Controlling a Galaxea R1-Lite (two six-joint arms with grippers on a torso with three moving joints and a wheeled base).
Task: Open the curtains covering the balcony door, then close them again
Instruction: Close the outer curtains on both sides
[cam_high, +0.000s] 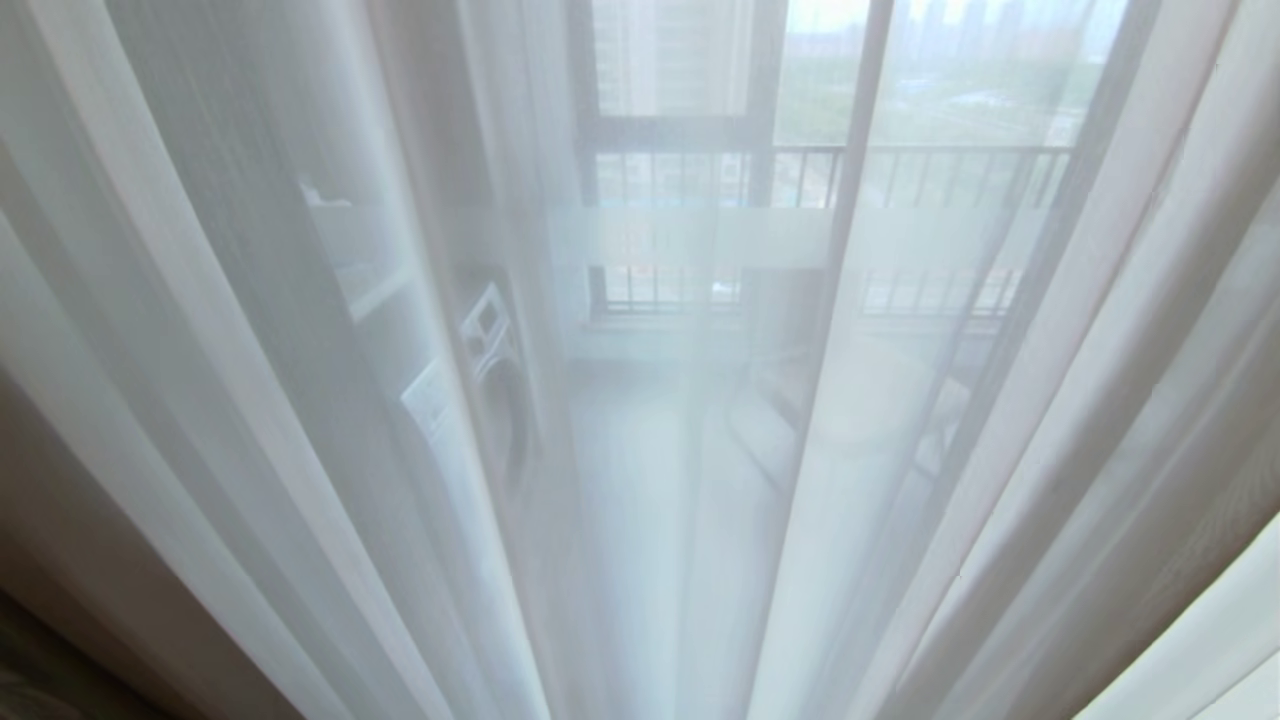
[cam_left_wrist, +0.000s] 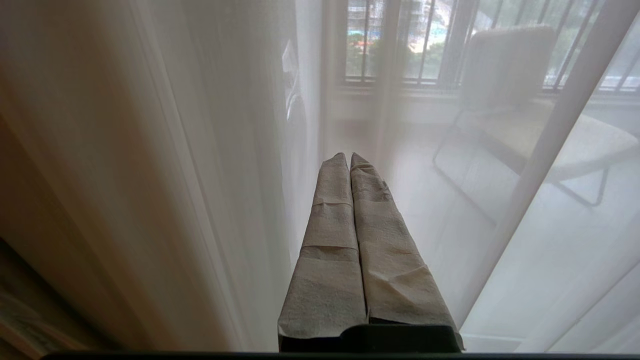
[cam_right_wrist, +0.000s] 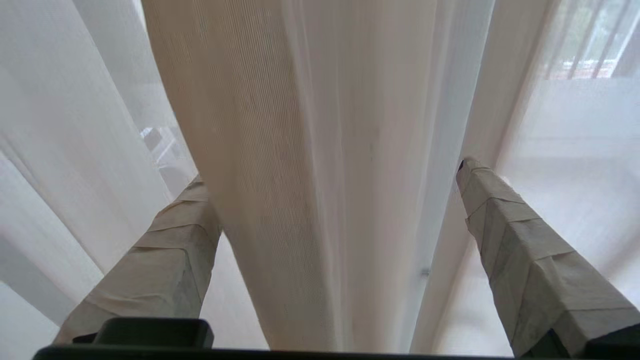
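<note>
The thin white curtains (cam_high: 300, 400) hang shut in long folds right in front of the robot. Through them you can see the glass balcony door (cam_high: 860, 250), the railing (cam_high: 930, 160) and a chair (cam_left_wrist: 525, 110) outside. The right gripper (cam_right_wrist: 330, 180) is spread wide, with a thick fold of curtain between its fingers (cam_right_wrist: 520, 250). The left gripper (cam_left_wrist: 348, 156) is pressed together, holding nothing, close to the curtain.
</note>
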